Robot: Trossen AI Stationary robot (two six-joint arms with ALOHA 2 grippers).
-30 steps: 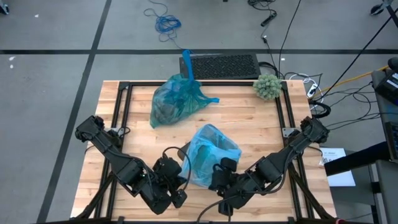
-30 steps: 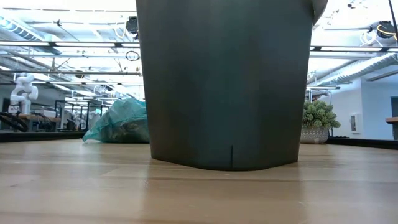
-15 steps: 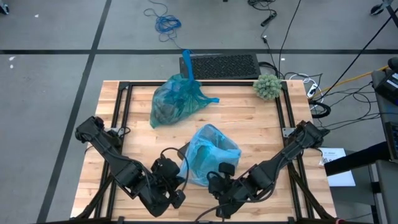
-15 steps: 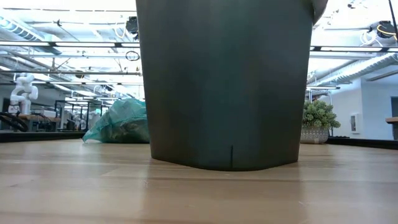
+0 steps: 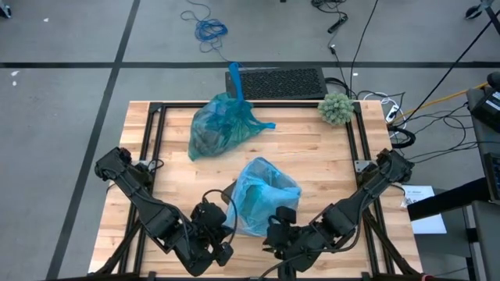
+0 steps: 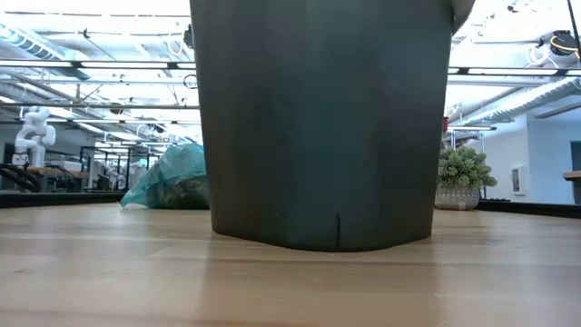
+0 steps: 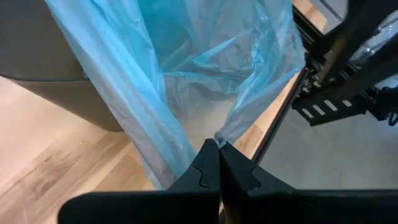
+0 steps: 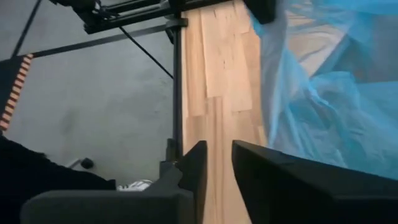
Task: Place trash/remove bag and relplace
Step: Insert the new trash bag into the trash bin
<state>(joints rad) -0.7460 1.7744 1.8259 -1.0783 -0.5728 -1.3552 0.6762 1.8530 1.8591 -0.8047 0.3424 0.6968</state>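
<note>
1. The new blue bag point(image 5: 262, 199) sat at lower centre of the overhead frame, draped loosely over the dark bin point(image 6: 322, 118); no trash showed inside it.
2. The left claw point(image 7: 217, 155), fingers pressed together, pinched a fold of the bag's edge.
3. The right claw point(image 8: 217, 163), just beside the bag at bottom centre, stood slightly spread and held nothing.
4. Seating the liner well would probably mean pulling its edge evenly over the bin rim without tearing the film.
5. The filled, tied teal bag point(image 5: 219, 125) lay toward the upper centre of the worktop point(image 5: 312, 140), contents unclear.
</note>
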